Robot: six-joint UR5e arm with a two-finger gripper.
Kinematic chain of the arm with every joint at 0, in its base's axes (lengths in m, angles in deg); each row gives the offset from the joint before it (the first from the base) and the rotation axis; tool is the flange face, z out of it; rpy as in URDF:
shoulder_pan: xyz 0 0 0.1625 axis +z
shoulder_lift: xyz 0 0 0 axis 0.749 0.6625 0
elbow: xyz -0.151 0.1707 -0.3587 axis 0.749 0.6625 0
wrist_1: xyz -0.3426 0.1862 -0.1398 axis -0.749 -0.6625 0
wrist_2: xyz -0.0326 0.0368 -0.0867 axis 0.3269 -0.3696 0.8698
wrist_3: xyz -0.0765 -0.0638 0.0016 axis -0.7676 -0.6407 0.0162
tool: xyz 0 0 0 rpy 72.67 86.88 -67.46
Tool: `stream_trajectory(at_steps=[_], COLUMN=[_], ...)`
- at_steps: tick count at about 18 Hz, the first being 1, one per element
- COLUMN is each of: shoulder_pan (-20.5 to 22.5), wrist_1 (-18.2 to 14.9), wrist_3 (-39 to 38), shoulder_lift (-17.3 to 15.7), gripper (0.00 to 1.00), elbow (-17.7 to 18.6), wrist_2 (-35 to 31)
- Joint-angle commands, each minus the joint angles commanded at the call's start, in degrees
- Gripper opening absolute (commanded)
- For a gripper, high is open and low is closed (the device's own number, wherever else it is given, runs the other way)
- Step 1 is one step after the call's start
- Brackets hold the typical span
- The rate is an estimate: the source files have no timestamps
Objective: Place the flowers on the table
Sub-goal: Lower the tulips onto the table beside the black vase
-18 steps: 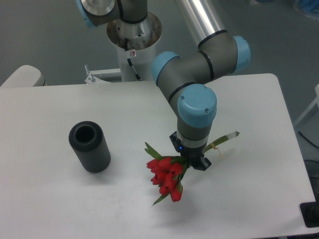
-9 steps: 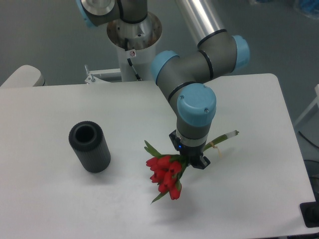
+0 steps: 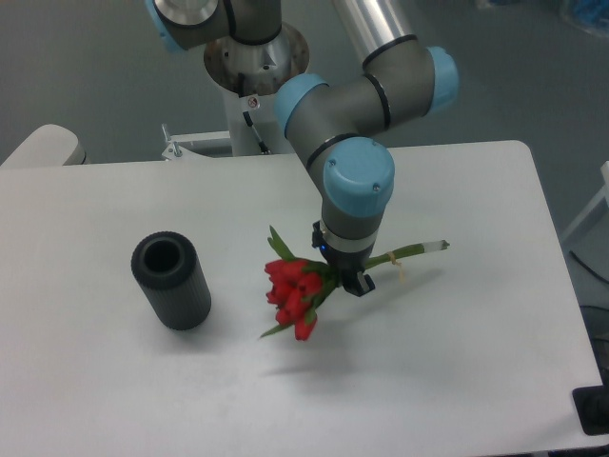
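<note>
A dark grey ribbed cylinder [image 3: 171,282] is standing upright on the left part of the white table [image 3: 457,362], its open top facing the camera; the hollow inside is showing only darkness, and whether anything is lying in it cannot be told. Well apart from it, toward the middle of the table, the arm [image 3: 357,114] is reaching down from the far side, and its gripper [image 3: 344,280] is pointing downward with the jaws clamped on the green stems of the flowers [image 3: 295,290]. The bunch is lying nearly level, tilted a little: the red heads are pointing left and toward the near edge, with green leaves sticking out above and below them, while the stem ends are sticking out to the right of the gripper, a pale band showing on them just right of the jaws. A soft shadow is lying on the table below and to the right of the red heads, apart from them, so the bunch is hanging above the surface rather than resting on it. A small blue light is glowing on the wrist just above the jaws. On the robot's base column [image 3: 252,71] at the far side, a small round sticker with a red mark is showing, too small to read.
</note>
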Motion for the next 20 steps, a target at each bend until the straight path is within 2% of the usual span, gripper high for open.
stream_trajectory(at_steps=[2,4,7,10,13,15,18,20], shoulder_pan=[0.2,0.5,0.2,-0.3,-1.1,-1.6,-1.7,-1.6], wrist_1=[0.2,0.9,4.7,5.3,5.3,5.3,5.3,5.4], wrist_3=[3.1,4.5,4.8,5.0,5.0,5.0,5.0,5.0], shoulder_lift=[-0.1,-1.7,-2.2,-3.3,-3.7,-3.7,-4.8,-5.0], gripper=[0.15,0.15,0.17,0.22,0.31,0.54,1.0,1.0], elbow=[2.6,5.3,8.4,11.2,12.1,12.5,14.2,14.8], wrist_2=[0.0,0.0,0.0,0.0,0.1,0.1,0.1,0.0])
